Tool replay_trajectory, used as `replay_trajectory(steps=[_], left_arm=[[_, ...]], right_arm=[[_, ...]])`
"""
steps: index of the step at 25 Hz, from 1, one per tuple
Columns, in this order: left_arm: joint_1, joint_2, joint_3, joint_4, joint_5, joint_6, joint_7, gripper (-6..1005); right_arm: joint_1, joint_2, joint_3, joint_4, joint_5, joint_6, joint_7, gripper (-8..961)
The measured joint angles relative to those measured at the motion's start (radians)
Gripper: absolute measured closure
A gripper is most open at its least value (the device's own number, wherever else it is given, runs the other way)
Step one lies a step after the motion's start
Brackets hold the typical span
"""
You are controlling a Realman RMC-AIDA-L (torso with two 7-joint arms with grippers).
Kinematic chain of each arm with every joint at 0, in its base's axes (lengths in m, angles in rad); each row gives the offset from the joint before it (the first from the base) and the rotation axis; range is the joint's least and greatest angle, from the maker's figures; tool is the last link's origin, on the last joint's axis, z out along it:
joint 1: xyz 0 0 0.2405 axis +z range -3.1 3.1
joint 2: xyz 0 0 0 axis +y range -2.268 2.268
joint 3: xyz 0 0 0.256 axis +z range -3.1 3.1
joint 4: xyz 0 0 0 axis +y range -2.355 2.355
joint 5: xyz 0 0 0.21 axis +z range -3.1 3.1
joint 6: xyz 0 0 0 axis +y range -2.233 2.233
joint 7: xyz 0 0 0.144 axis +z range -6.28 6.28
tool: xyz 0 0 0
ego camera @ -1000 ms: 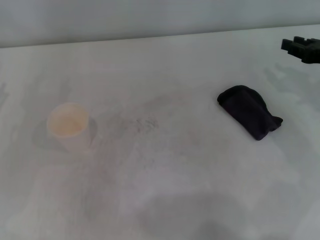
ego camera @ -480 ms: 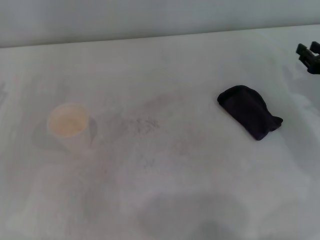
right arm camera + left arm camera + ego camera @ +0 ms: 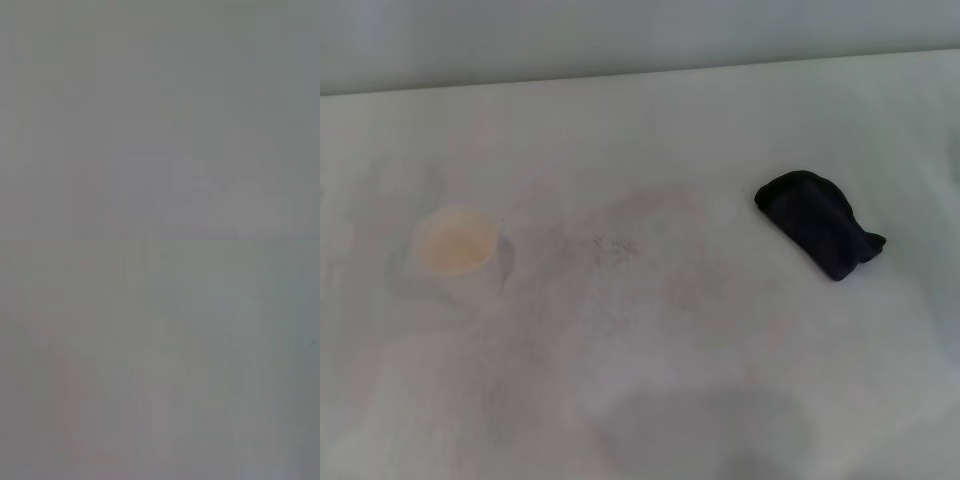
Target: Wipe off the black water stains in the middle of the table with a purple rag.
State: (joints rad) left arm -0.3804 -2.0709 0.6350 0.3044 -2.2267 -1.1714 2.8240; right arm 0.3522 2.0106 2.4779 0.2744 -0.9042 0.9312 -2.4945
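White table (image 3: 650,400) seen from the head view, near to far: faint dark specks of the black water stains (image 3: 616,246) at mid-table; pale paper cup (image 3: 455,255) at left; purple rag (image 3: 817,222) lying crumpled at right. Neither tool appears; state cannot be told.

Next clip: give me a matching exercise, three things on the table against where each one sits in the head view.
Things:
1. purple rag
2. paper cup
3. faint dark specks

Places:
A. left part of the table
B. around the middle of the table
C. right part of the table

Pairs: 1-C, 2-A, 3-B

Neither gripper shows in any view.
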Motion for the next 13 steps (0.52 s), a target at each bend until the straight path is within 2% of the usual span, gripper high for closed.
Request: replay_trajectory(steps=[6, 13], left_arm=[[0.008, 0.0, -0.002, 0.001, -0.02, 0.002, 0.0, 137], [0.006, -0.001, -0.002, -0.001, -0.049, 0.017, 0.001, 137]], right_arm=[[-0.024, -0.003, 0.001, -0.002, 0.126, 0.06, -0.093, 552], [-0.023, -0.004, 0.033, 0.002, 0.145, 0.072, -0.17, 552]])
